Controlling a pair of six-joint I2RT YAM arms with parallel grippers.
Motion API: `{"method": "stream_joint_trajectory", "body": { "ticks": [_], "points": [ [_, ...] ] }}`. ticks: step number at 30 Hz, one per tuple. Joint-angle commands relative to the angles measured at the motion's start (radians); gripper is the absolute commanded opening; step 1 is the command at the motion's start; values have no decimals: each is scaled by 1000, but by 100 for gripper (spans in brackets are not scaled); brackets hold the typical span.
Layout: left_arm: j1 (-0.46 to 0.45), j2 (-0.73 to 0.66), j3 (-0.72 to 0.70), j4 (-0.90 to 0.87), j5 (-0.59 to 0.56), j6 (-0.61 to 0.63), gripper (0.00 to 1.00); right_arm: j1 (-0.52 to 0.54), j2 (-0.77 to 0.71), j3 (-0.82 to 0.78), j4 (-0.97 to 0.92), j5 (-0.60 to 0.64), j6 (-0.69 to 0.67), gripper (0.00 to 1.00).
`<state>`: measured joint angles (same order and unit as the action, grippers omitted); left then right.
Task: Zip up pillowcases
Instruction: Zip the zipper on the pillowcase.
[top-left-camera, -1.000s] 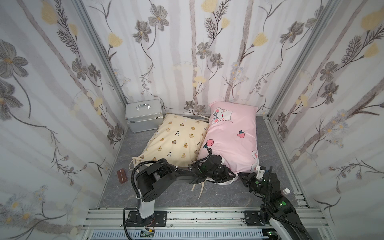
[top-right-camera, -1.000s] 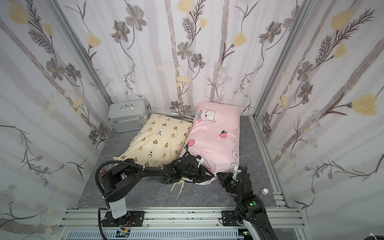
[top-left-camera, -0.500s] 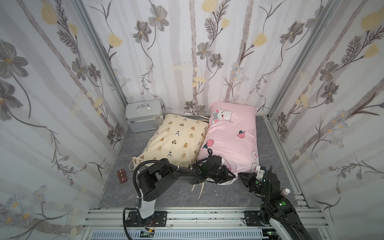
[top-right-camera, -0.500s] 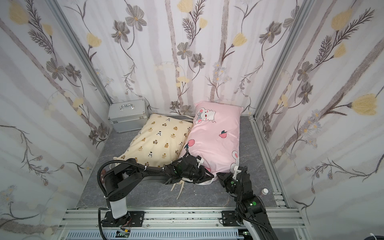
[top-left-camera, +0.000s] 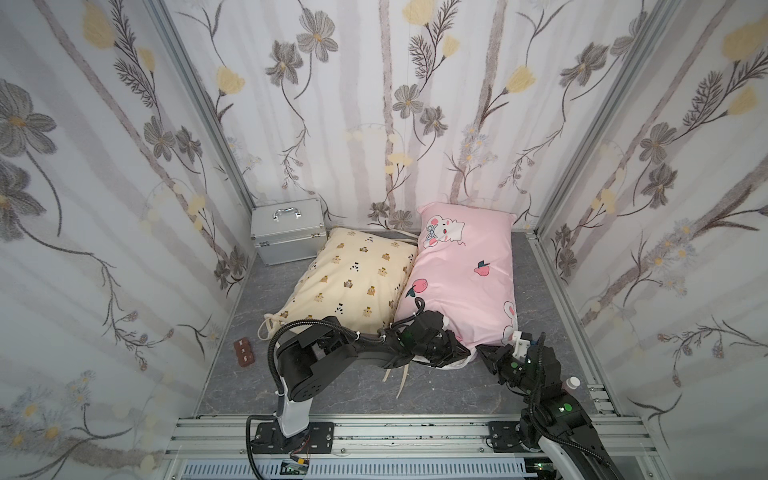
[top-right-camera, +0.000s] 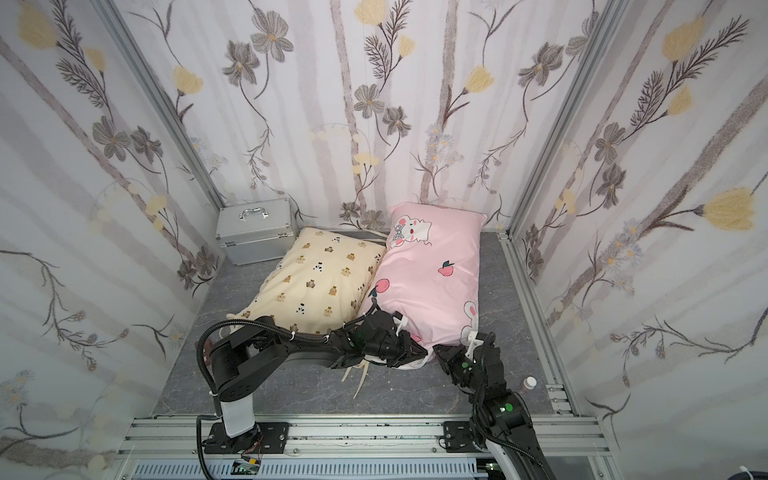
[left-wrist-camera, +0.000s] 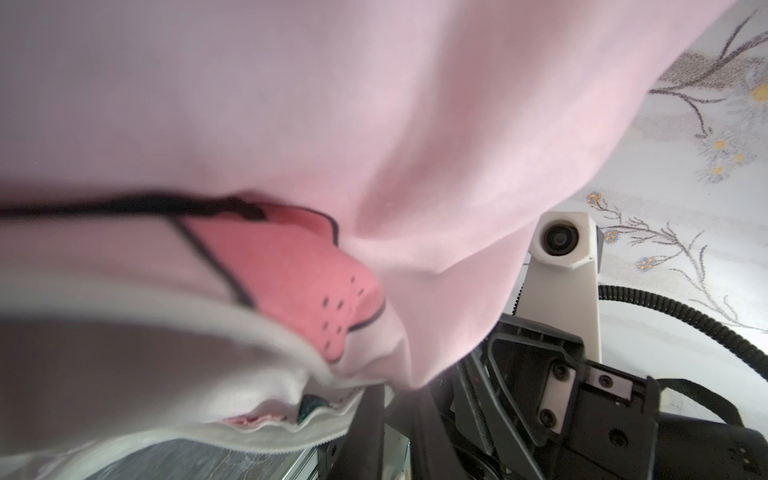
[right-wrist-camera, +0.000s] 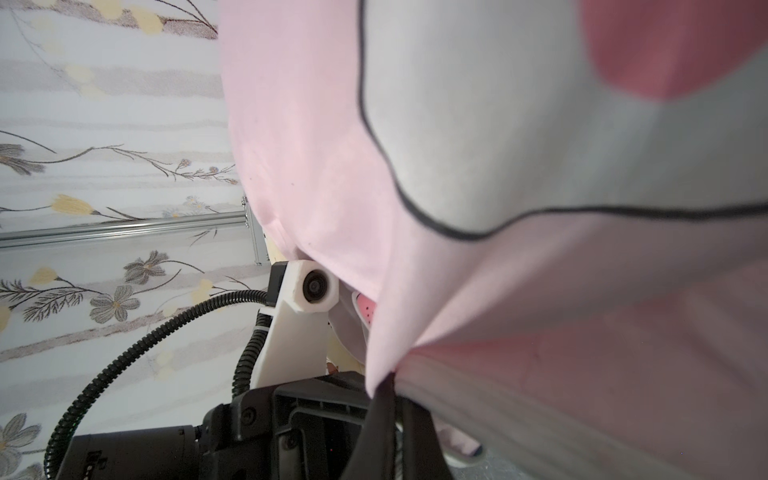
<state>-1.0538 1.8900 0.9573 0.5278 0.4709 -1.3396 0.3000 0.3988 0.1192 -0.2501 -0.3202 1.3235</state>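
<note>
**A:** How far along are you, honestly? From here you've got both pincers bunched at the near end of the pink pillowcase (top-left-camera: 465, 266) and not much else.

**B:** Yeah, you're early. Your right pincer (top-left-camera: 484, 352) is clamped onto the corner of that pink cover. In the right wrist view the cloth pulls to a peak right at its tips. Your left pincer (top-left-camera: 460, 355) sits just beside it, nosed into the same end. Closed or not? Nearly, though the fabric drapes over its fingers (left-wrist-camera: 368, 432).

**A:** And the zip?

**B:** Right in front of your left pincer the white toothed zipper edge (left-wrist-camera: 286, 442) gapes, with a bit of the inside showing. I'd say that mouth isn't shut there. I can't pick out the slider for sure.

**A:** The cream bear-print pillowcase (top-left-camera: 353, 278)?

**B:** It's off your left pincer's outer side, touching the pink one, and nothing is gripping it. Its ties (top-left-camera: 401, 380) trail out below your left arm, and its zip is hidden. I'd call it 0 of 2 done: finish pink, then do cream.
</note>
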Motion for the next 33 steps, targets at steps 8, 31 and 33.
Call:
{"method": "stream_joint_trajectory", "body": {
  "ticks": [8, 31, 33],
  "points": [
    [4, -6, -7, 50, -10, -15, 6, -1, -5, 2, 5, -8, -6, 0],
    [117, -176, -154, -220, -127, 204, 0, -12, 10, 258, -275, 147, -170, 0],
    [140, -208, -175, -273, -139, 237, 0, -16, 22, 312, -312, 183, -196, 0]
  ]
}}
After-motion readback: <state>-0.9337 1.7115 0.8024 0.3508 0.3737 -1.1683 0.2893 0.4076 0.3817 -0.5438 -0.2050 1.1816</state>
